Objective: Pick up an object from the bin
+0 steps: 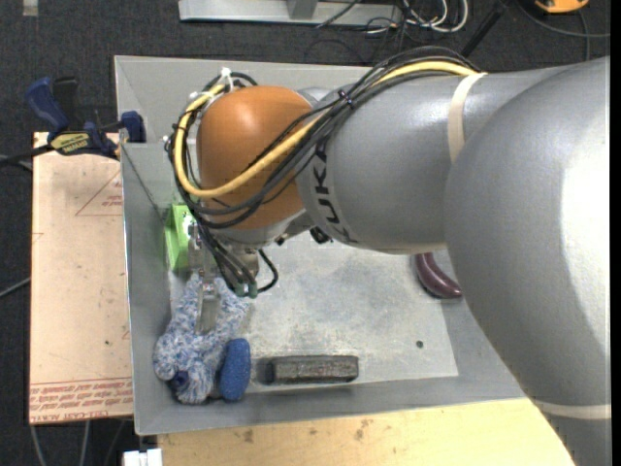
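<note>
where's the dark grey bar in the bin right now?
Camera view: the dark grey bar lies flat by the lower edge of the bin, just right of the blue roll and speckled blue-white cloth.

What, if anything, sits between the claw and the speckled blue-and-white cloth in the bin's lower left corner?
Nothing visible does. The claw is right over the upper end of the cloth. The green block stands beside the claw against the left wall, and the dark bar lies off to the cloth's right.

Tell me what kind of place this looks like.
Probably a robotics lab: a grey robot arm reaches into a metal bin holding a blue-white cloth, on dark carpet with trailing cables.
</note>
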